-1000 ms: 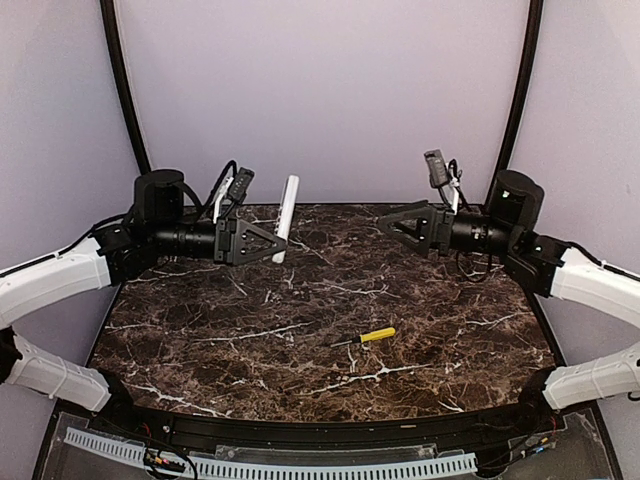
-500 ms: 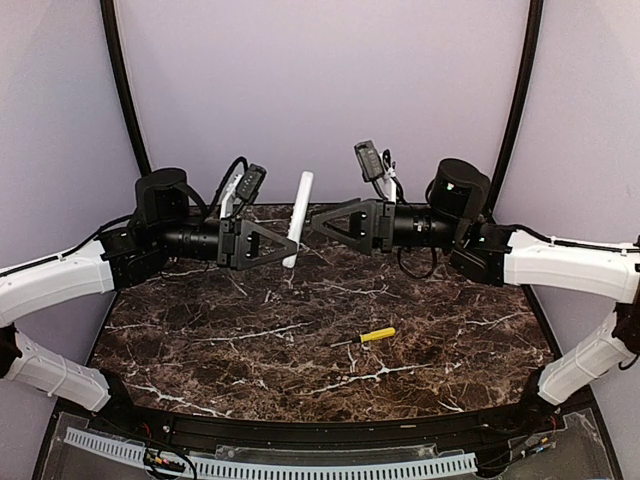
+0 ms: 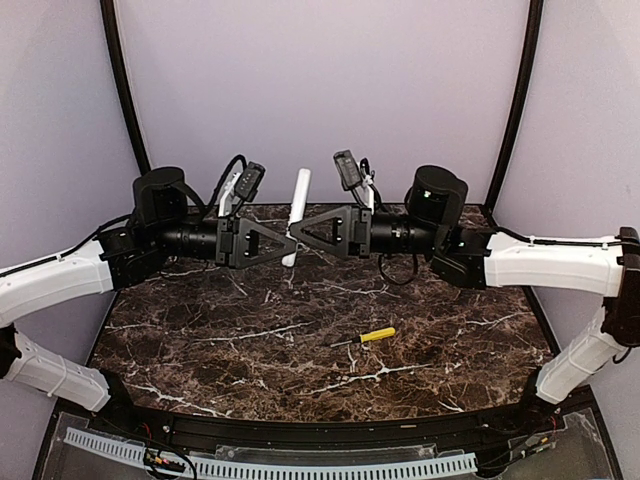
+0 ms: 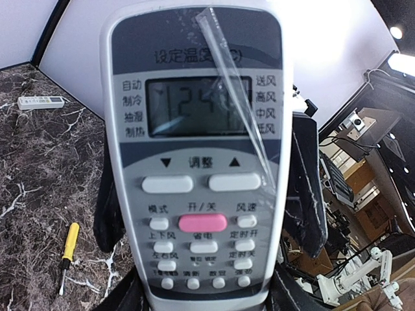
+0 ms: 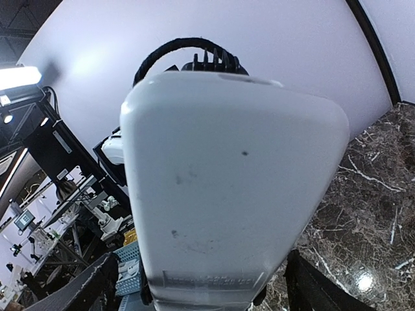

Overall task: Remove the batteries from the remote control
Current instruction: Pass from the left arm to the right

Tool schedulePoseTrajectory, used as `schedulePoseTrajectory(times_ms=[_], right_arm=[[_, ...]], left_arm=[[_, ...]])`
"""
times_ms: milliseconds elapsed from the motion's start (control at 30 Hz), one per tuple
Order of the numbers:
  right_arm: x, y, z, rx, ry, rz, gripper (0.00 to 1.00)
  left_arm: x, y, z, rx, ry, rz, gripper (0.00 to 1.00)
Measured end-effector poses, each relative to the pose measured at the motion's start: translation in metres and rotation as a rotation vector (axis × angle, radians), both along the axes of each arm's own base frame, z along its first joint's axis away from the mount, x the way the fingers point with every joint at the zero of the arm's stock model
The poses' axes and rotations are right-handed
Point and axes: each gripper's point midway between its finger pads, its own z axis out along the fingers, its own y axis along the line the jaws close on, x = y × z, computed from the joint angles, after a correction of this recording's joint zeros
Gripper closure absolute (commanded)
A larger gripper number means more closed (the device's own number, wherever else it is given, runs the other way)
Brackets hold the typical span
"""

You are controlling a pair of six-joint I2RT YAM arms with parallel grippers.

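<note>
Remote control (image 3: 299, 195) near upright, buttons facing left tool (image 3: 288, 243), which clamps base; right tool (image 3: 300, 234) spread astride.

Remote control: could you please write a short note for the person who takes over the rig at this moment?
Left tool: shut on remote, upright above the table.
Right tool: open, fingers either side of the remote's back.
Screwdriver: lying on the table.
Done: remote lifted. No batteries in view; back looks closed.
Left: open it, take batteries out.
</note>
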Motion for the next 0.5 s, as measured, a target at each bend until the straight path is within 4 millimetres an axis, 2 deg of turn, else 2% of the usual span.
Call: schedulePoseTrajectory(times_ms=[500], right_arm=[[0.004,0.000,0.012,0.049,-0.008,-0.023,0.39]], left_arm=[[-0.003,0.000,0.006,-0.008,-0.008,-0.011,0.62]])
